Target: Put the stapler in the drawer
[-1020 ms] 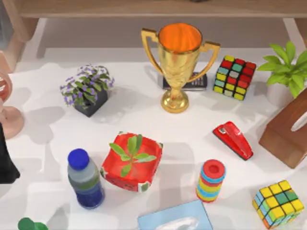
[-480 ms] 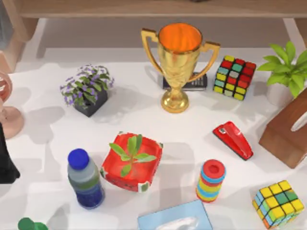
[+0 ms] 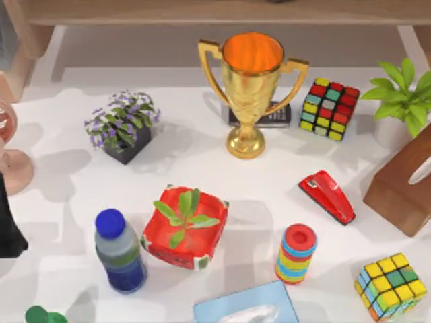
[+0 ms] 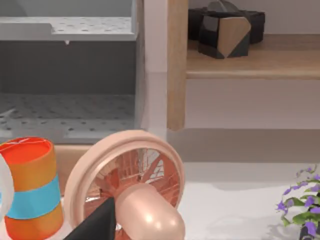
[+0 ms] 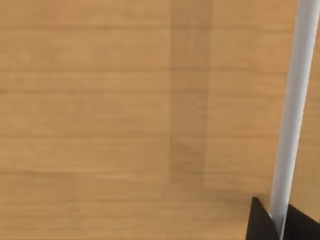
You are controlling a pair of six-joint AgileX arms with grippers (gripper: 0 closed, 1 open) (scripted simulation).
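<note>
The stapler (image 3: 327, 196) is a glossy red wedge lying flat on the white table, right of centre, between the wooden tissue box (image 3: 404, 188) and the striped ring stack (image 3: 296, 254). Nothing touches it. A dark part of my left arm (image 3: 7, 229) sits at the table's left edge, far from the stapler. My left gripper (image 4: 95, 227) shows as a black tip in front of a pink fan (image 4: 135, 185). Behind the fan stands a grey perforated unit (image 4: 70, 100); I cannot tell whether it is the drawer. My right gripper (image 5: 280, 225) faces a wooden panel, at a white bar (image 5: 295, 110).
A gold trophy (image 3: 250, 87), two Rubik's cubes (image 3: 328, 108) (image 3: 390, 286), a red planter (image 3: 185, 227), a blue-capped bottle (image 3: 120, 250), a purple flower pot (image 3: 123, 124), a blue tissue box (image 3: 246, 306) and a green plant (image 3: 404, 87) crowd the table. A wooden shelf (image 3: 215, 10) runs along the back.
</note>
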